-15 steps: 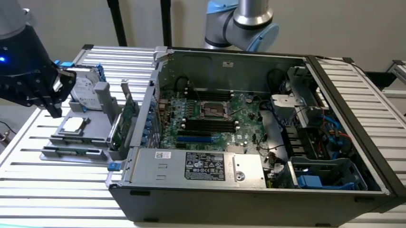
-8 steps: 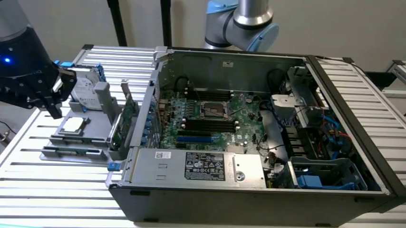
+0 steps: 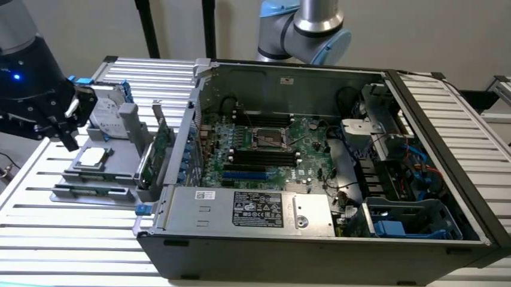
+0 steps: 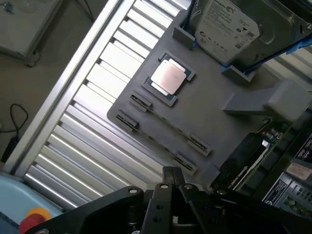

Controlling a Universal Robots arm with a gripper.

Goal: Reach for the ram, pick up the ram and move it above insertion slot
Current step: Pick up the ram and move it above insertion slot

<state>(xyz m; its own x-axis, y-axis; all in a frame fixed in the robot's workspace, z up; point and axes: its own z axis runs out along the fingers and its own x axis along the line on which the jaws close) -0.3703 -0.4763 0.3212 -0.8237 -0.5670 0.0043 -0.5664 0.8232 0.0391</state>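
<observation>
We see end effector [image 4: 171, 181] clenched, empty, near tray [image 4: 209, 97]. Ram [image 4: 168, 124] lies in tray, not picked yet. Everything left.

Inspection of the robot's body. Behind the computer case [image 3: 239, 254], the arm joint [image 3: 307, 27] is showing a silver metal tube, which is entering a rounded housing fitted with pale blue caps. Off the case's side at the exterior view's left, the wrist section [image 3: 16, 30] is presenting a smooth grey cylinder. This is running into a black housing on which a small blue light [image 3: 14, 76] is glowing. Beside the same side of the case, the gripper [image 3: 68, 134] is appearing matt black and angular, with dark link bars. In the wrist view its flat black plates are narrowing towards slim black fingers [image 4: 168, 175]. Small round silver screws [image 4: 163, 186] are sitting near the finger roots.
</observation>
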